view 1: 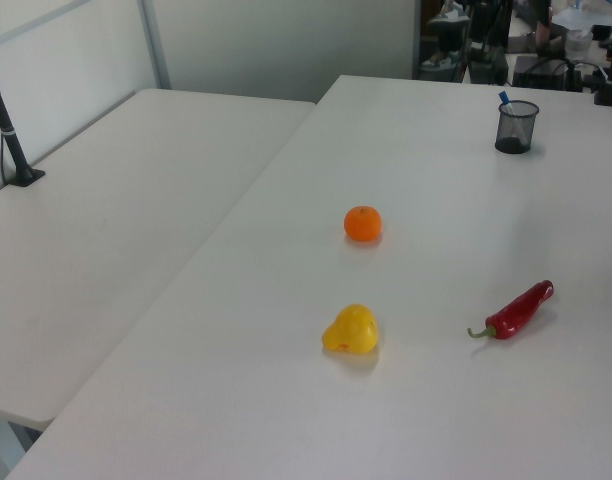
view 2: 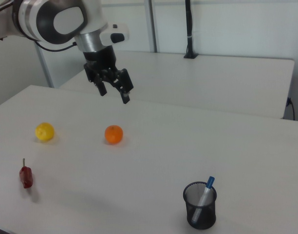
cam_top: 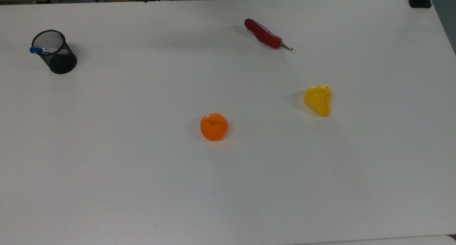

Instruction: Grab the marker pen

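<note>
The marker pen (cam_top: 42, 50) has a white barrel and a blue cap. It stands tilted in a black mesh cup (cam_top: 58, 57) near the top view's far left corner, cap end poking over the rim. In the left view the marker pen (view 1: 504, 97) rises from the cup (view 1: 516, 126) at the far right. In the right view the marker pen (view 2: 205, 191) leans in the cup (view 2: 200, 210) at the front. My gripper (view 2: 114, 95) hangs open and empty in the air over the table's far side, towards the cup's end.
An orange (cam_top: 213, 126) lies mid-table, a yellow pear-shaped fruit (cam_top: 318, 99) to the top view's right, and a red chili pepper (cam_top: 265, 34) near the far edge. A second white table (view 1: 106, 230) adjoins on the left view's left.
</note>
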Robot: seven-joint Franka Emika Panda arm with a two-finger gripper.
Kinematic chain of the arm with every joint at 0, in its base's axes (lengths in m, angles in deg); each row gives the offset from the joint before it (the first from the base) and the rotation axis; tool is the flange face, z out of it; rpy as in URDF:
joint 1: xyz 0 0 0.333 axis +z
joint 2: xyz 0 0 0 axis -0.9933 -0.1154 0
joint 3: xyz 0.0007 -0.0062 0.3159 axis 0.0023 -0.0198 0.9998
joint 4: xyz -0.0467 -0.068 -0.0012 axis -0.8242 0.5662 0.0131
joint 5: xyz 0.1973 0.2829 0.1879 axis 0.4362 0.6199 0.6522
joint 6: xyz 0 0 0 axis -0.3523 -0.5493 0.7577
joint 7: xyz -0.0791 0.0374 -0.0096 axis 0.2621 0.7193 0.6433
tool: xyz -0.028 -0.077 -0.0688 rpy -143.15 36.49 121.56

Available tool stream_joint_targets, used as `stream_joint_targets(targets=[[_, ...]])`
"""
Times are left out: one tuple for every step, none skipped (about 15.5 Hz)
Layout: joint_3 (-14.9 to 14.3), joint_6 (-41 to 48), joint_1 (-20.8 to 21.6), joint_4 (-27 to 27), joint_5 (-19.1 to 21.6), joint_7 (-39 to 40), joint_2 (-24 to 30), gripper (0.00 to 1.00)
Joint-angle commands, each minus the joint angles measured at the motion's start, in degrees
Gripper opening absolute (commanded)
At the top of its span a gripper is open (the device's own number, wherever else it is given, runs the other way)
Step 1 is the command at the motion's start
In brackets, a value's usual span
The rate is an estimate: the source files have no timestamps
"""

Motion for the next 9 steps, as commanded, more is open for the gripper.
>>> stream_joint_targets(targets=[[-1.6,-4.9,-2.3,-0.9,-0.7,1.3,1.0,1.00],[-2.0,-6.2,-2.9,-0.9,-0.8,1.4,0.8,1.00],[-2.8,-7.7,-3.1,-1.0,-1.2,1.4,0.6,1.00],[-3.2,-8.8,-3.1,-1.1,-1.9,1.4,0.2,1.00],[-3.8,-9.8,-3.2,-1.2,-2.7,1.4,-0.2,1.00],[-4.4,-11.2,-3.2,-1.4,-3.5,1.3,-0.9,1.00],[-5.0,-12.8,-3.2,-1.5,-4.0,1.1,-1.3,1.00],[-5.7,-13.4,-3.3,-1.7,-4.2,1.2,-1.8,1.00],[-6.6,-14.1,-3.6,-1.9,-4.2,1.2,-2.0,1.00]])
